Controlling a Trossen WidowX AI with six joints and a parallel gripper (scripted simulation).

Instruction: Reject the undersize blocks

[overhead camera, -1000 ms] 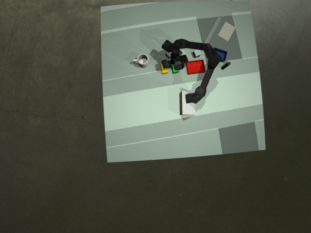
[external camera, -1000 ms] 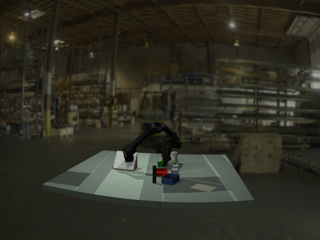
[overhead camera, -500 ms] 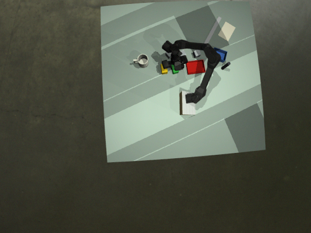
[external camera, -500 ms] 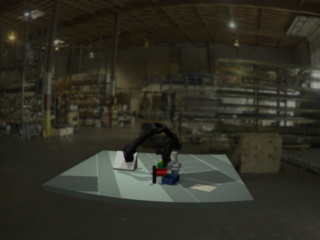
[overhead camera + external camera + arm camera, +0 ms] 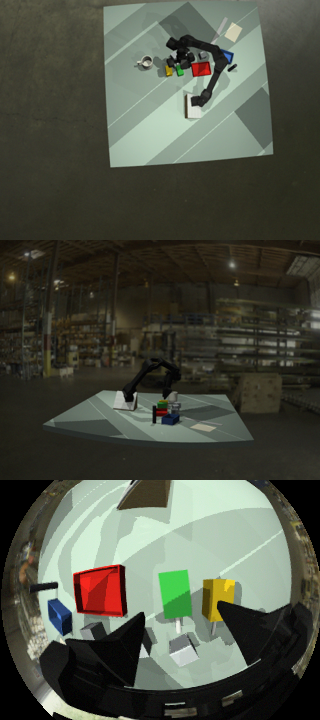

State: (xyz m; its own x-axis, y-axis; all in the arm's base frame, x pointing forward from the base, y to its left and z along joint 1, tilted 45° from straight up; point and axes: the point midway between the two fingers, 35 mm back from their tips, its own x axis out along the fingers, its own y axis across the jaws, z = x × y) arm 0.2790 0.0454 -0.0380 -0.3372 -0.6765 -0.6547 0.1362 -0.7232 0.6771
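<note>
Evidently, from the top, my jaws (image 5: pixel 177 63) (image 5: pixel 165 396) hang spread and unloaded above the green GO gauge (image 5: pixel 179 71) (image 5: pixel 162 405) (image 5: pixel 175 594); the red reject tray (image 5: pixel 201 70) (image 5: pixel 161 412) (image 5: pixel 100 592) holds no block. From the exterior, I'm above the work, not withdrawn. At my wrist, the gauge lies on the table between tray and yellow block (image 5: pixel 168 70) (image 5: pixel 163 401) (image 5: pixel 218 600), with three steel blocks (image 5: pixel 183 650) outside the tray. Gauge down; any rejects remain unsorted. Which bores passed, I can't tell.
</note>
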